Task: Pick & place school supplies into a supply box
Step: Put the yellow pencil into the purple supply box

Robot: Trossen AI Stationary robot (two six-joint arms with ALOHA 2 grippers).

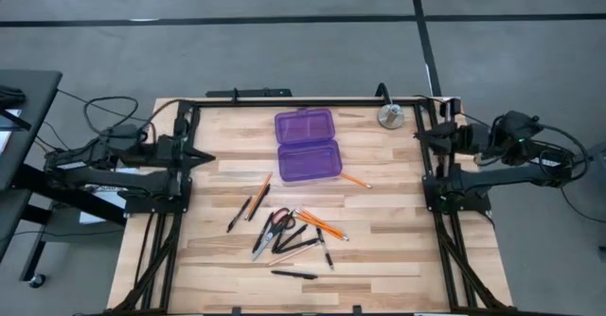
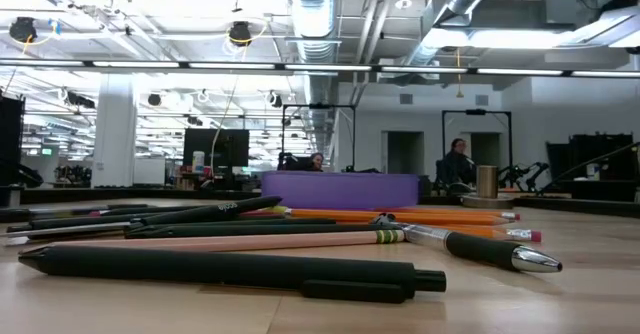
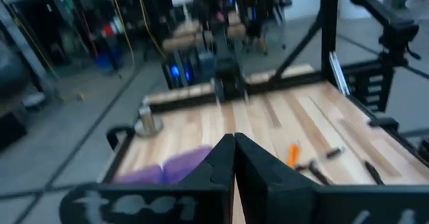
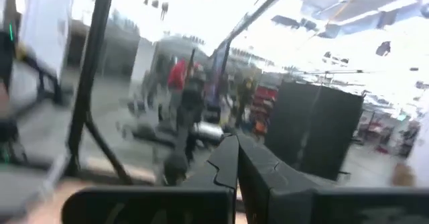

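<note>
The purple supply box [image 1: 308, 147] lies open on the table's far middle, lid and base side by side; the low view shows it as a purple band [image 2: 340, 189]. Orange pencils [image 1: 328, 225], black pens [image 1: 294, 274] and red-and-black-handled scissors [image 1: 272, 233] lie scattered on the wood near the front middle. One pencil [image 1: 356, 180] lies just right of the box. My left gripper [image 1: 206, 159] hovers shut at the table's left edge, my right gripper [image 1: 420, 136] shut at the right edge. Both point level inward, holding nothing.
A round silver metal disc [image 1: 390, 116] stands at the table's far right corner, near my right gripper. Black frame rails [image 1: 284, 99] run along the table's far edge and both sides. Bare wood lies between the box and the scattered supplies.
</note>
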